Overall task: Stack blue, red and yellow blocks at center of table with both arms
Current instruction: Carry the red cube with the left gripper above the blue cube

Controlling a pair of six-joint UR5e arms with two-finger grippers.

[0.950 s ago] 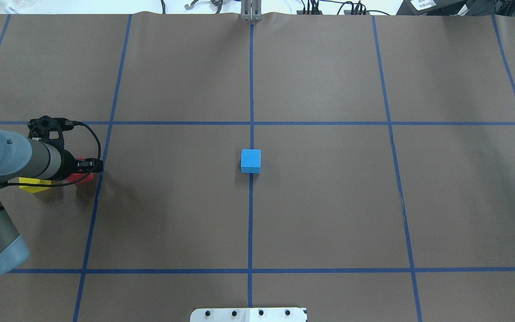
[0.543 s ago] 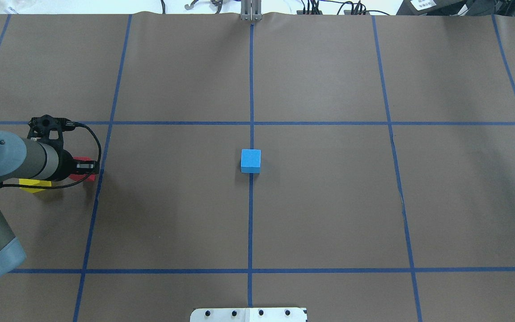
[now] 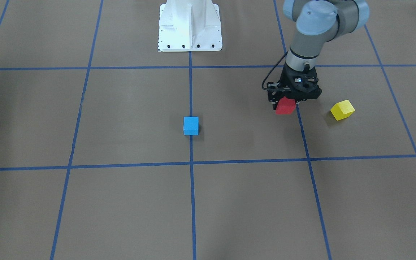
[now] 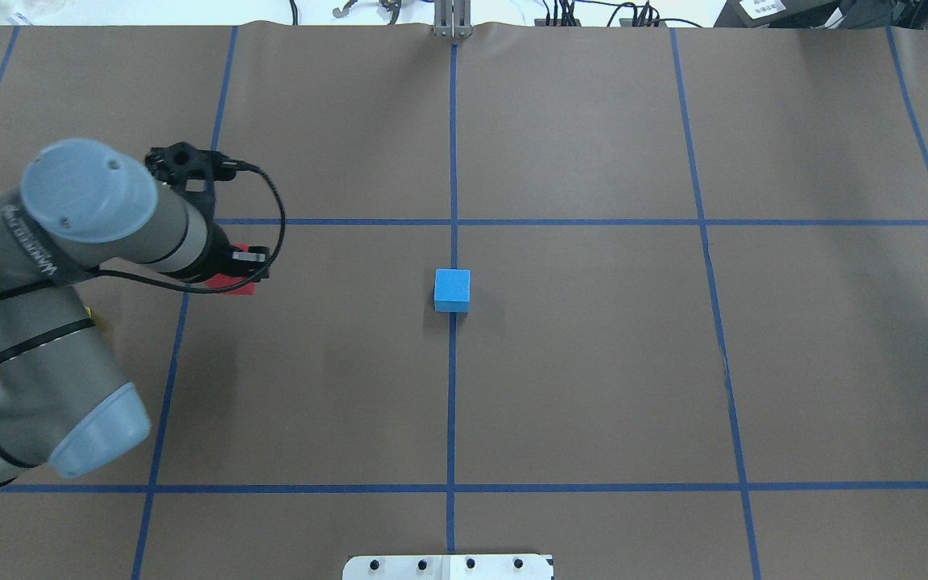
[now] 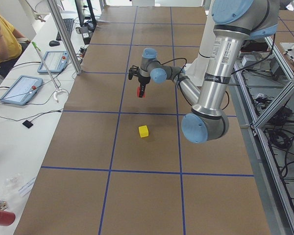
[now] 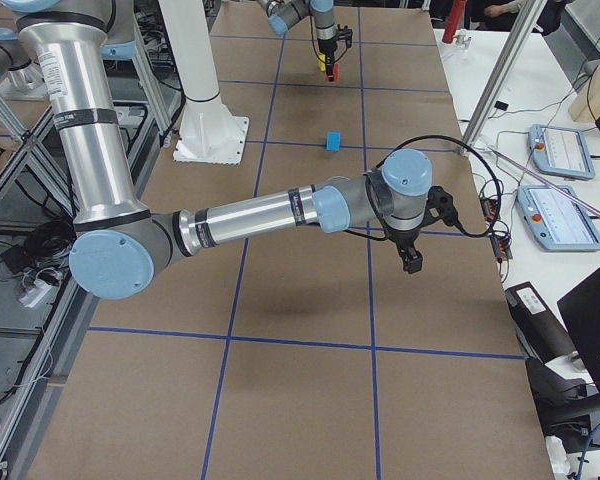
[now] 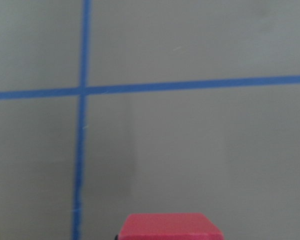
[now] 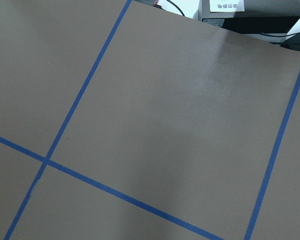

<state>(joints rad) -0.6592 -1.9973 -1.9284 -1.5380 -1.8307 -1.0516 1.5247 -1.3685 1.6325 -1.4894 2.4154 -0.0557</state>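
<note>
Tabletop (image 3: 121, 108): robot base (image 3: 190, 25) stands at its own edge, midway along. Centre block (image 3: 191, 125) sits straight out from the base, on the middle tape line (image 3: 192, 187). To the robot's left of it, well apart, a second block (image 3: 285, 107) hangs between the left jaws, off the tabletop, under the left arm (image 3: 311, 39). Farther left again, near but not touching, a third block (image 3: 342, 109) lies on the tabletop. Right arm (image 6: 280, 210) reaches over the robot's right half, its jaws above the tabletop, well apart from all three blocks.

Red block (image 3: 285, 107) aloft (nearer centre now)
</note>
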